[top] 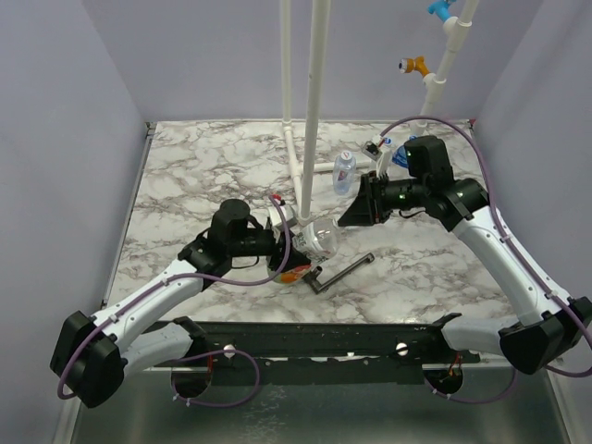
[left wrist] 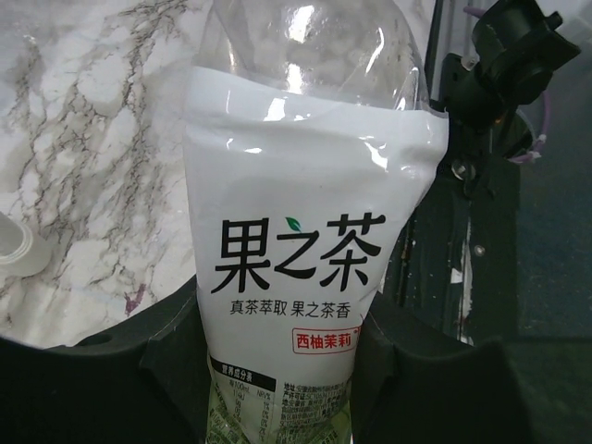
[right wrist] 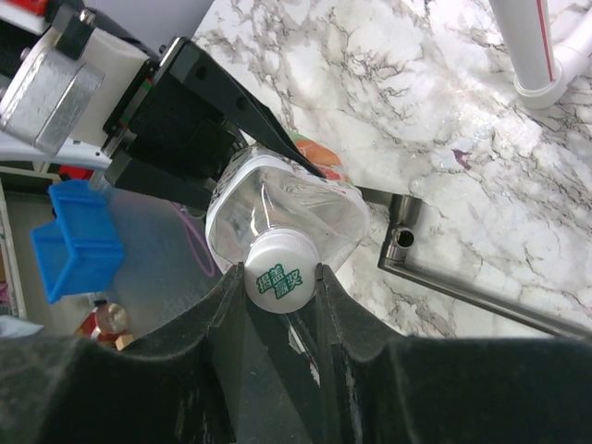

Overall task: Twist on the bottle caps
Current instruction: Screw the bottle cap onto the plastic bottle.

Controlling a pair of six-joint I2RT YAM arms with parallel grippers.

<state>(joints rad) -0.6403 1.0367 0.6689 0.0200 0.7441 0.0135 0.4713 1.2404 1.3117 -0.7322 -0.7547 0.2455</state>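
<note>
A clear bottle [top: 314, 242] with a white, green and orange label lies tilted above the table's middle. My left gripper [top: 283, 252] is shut on its labelled body [left wrist: 305, 185], one finger on each side, with the left gripper [left wrist: 282, 393] low in its own wrist view. A white bottle cap [right wrist: 280, 282] with green print sits on the bottle's neck [right wrist: 287, 217]. My right gripper [right wrist: 280, 289] is shut on that cap, its fingers pressing both sides. In the top view the right gripper [top: 344, 220] meets the bottle's top end. A white pipe fitting lies on the marble.
A dark grey L-shaped metal tool [top: 340, 271] lies just right of the held bottle. Tall white pipes [top: 313, 102] stand behind it. A small blue-labelled bottle [top: 344, 171] stands at the back, with blue items [top: 398, 154] near the right arm.
</note>
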